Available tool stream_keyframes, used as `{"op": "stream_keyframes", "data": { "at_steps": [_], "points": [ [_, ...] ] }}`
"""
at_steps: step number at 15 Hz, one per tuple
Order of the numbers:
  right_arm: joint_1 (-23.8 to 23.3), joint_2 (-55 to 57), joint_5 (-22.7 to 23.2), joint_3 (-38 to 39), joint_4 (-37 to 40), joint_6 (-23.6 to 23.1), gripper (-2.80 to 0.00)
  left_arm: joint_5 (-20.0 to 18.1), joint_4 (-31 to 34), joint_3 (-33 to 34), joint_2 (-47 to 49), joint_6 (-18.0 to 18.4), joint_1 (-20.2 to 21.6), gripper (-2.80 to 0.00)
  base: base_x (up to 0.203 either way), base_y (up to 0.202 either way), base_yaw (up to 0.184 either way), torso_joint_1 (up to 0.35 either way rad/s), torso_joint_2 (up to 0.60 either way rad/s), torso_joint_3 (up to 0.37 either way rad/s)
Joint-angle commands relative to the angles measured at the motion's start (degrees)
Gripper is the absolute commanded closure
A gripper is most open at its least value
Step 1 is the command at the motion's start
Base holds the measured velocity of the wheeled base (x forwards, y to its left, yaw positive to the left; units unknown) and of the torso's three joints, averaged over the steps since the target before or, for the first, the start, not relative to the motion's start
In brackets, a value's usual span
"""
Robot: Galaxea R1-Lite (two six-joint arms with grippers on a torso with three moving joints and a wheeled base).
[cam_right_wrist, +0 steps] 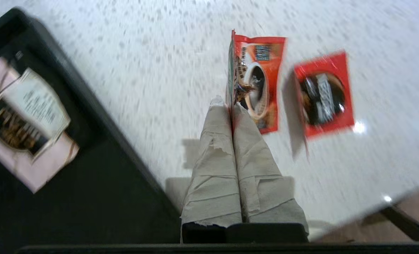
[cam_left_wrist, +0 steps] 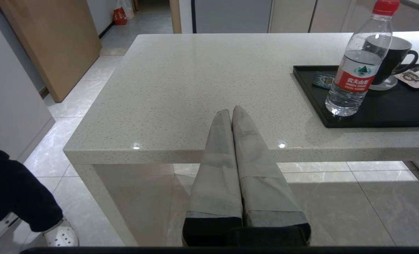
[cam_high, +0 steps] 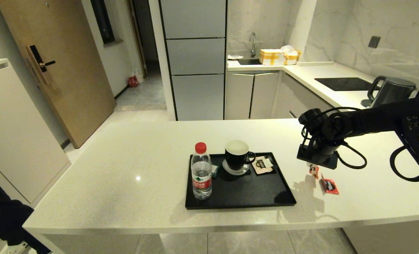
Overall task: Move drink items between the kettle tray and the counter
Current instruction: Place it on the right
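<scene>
The right tool (cam_right_wrist: 231,107), pinched tight on one red sachet (cam_right_wrist: 255,84), hangs over the counter (cam_high: 125,169) beside the tray (cam_high: 241,197); the other sachet (cam_high: 330,186) lies there, the bottle (cam_high: 201,171) waits on the tray.

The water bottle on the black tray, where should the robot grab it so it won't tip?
Grab the water bottle around its middle, at the red label, coming from the side. It stands upright at the kettle tray's left front corner, with the black mug behind to its right, so the open counter on its left gives the easiest way in.
</scene>
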Motion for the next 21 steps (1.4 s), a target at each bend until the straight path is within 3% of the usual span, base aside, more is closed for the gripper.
{"op": "stream_keyframes", "data": {
  "at_steps": [1, 4, 5, 13, 19, 20, 21],
  "points": [
    [-1.1, 3.4, 0.1, -0.6, -1.6, -0.4, 0.00, 0.0, 0.0, 0.7, -0.1, 0.0, 0.1, 0.00, 0.000, 0.000, 0.000, 0.000, 0.00, 0.000],
    [-1.4, 5.9, 0.2, -2.7, -3.3, -1.9, 0.00, 0.0, 0.0, 0.7, -0.1, 0.0, 0.1, 0.00, 0.000, 0.000, 0.000, 0.000, 0.00, 0.000],
    [-1.3, 6.5, 0.2, -3.6, -3.4, -1.9, -2.80, 0.0, 0.0, 0.7, -0.1, 0.0, 0.1, 0.00, 0.000, 0.000, 0.000, 0.000, 0.00, 0.000],
    [-1.1, 1.8, 0.3, -2.5, -2.8, -1.3, -2.80, 0.0, 0.0, 0.7, -0.1, 0.0, 0.1, 0.00, 0.000, 0.000, 0.000, 0.000, 0.00, 0.000],
    [4.7, -16.2, 4.2, 15.8, -4.4, -1.0, -2.80, 0.0, 0.0, 0.7, -0.1, 0.0, 0.1, 0.00, 0.000, 0.000, 0.000, 0.000, 0.00, 0.000],
    [6.0, -18.8, 4.5, 19.2, -6.1, -0.9, 0.00, 0.0, 0.0, 0.7, -0.1, 0.0, 0.1, 0.00, 0.000, 0.000, 0.000, 0.000, 0.00, 0.000],
    [6.9, -20.6, 4.6, 22.0, -8.2, -0.9, 0.00, 0.0, 0.0, 0.7, -0.1, 0.0, 0.1, 0.00, 0.000, 0.000, 0.000, 0.000, 0.00, 0.000]
  ]
}}
